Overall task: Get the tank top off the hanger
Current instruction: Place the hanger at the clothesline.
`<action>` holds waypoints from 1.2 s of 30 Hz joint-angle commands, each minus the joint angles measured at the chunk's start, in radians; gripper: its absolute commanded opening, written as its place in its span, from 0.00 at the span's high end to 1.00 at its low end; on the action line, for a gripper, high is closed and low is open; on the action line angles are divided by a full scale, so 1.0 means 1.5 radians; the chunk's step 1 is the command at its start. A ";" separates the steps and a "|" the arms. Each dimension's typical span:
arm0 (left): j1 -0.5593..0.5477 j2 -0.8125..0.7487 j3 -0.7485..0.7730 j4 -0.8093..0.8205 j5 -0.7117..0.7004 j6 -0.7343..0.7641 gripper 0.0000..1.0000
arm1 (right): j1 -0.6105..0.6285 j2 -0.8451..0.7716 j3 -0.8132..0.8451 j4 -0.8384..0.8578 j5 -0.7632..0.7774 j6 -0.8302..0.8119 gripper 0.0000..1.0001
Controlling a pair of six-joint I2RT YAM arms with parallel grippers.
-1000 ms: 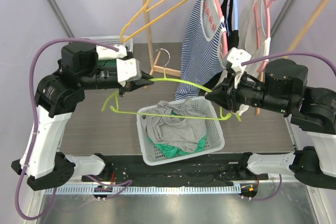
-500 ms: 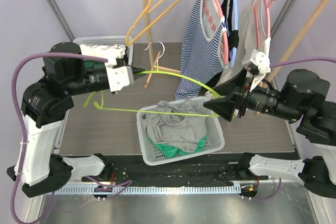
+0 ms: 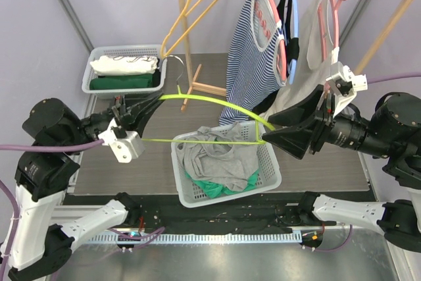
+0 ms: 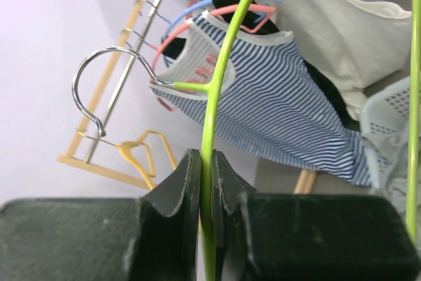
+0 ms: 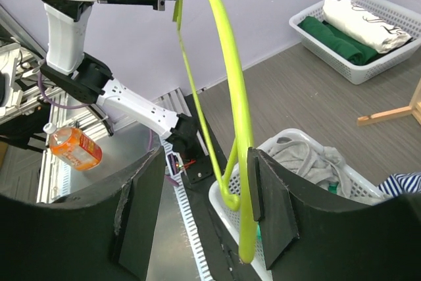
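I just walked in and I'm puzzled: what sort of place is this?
Probably a robotics test bench staged as a laundry corner: a wooden clothes rack hung with a blue-and-white striped tank top, a white plastic basket of crumpled clothes, and two black-and-white robot arms.

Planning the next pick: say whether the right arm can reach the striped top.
Probably yes: right hand is open, striped top hangs close beside it, but the green hanger sits between its fingers.
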 commanded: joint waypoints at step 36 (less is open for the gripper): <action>0.003 -0.019 -0.016 0.149 0.047 0.062 1.00 | 0.001 0.038 -0.104 0.044 0.005 -0.039 0.44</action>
